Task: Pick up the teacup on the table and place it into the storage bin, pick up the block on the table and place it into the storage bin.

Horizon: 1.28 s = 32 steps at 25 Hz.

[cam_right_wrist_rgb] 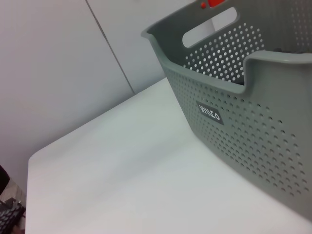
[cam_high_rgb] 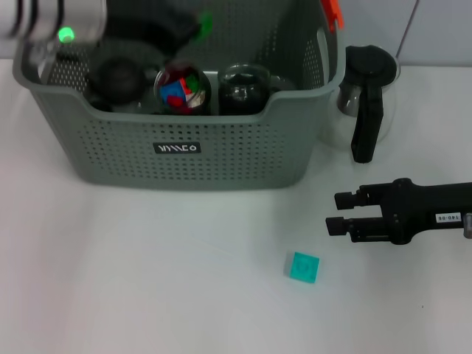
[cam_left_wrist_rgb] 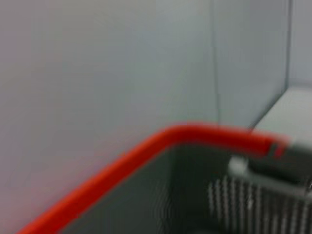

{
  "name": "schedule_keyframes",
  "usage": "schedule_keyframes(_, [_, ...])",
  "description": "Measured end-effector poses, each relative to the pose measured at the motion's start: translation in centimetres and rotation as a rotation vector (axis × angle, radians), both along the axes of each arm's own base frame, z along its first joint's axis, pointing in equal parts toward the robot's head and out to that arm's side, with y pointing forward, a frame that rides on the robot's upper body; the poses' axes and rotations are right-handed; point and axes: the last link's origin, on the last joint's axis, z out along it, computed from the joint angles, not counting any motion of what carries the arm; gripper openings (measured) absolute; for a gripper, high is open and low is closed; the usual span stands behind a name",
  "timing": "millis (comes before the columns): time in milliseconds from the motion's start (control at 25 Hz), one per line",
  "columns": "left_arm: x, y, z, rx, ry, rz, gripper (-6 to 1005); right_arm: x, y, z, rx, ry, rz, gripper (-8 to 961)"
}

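I hold the right claw, fingers spread, near the block on the table; left claw's state above the storage bin I cannot tell.

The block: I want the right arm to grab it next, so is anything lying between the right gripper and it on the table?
Nothing visible. The teal block sits alone on the white table, with bare tabletop between it and the right gripper, whose fingers are open. The glass coffee pot stands farther back beside the storage bin, off that path.
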Motion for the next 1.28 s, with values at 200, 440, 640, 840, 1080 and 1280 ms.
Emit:
schedule_keyframes(200, [-1.9, 0.5, -2.2, -0.011, 0.137, 0.042, 86, -0.2, 0.1, 0.0, 0.000, 0.002, 0.006, 643])
schedule_keyframes(440, [-2.3, 0.9, -2.8, -0.005, 0.188, 0.074, 83, -0.4, 0.2, 0.0, 0.000, 0.003, 0.011, 642])
schedule_keyframes(640, [-1.8, 1.1, -2.8, 0.002, 0.168, 0.100, 115, -0.4, 0.2, 0.0, -0.001, 0.003, 0.011, 642])
schedule_keyframes(840, [-1.6, 1.1, -2.8, 0.005, 0.151, 0.113, 197, -0.3, 0.2, 0.0, -0.002, 0.004, 0.011, 642])
schedule_keyframes(1080, [1.1, -2.4, 0.8, -0.018, -0.036, 0.052, 340, -0.4, 0.2, 0.1, -0.005, 0.004, 0.007, 642])
schedule_keyframes(1280, [1.8, -8.4, 2.5, -0.212, -0.104, -0.182, 502, -0.5, 0.3, 0.1, -0.004, 0.003, 0.016, 642])
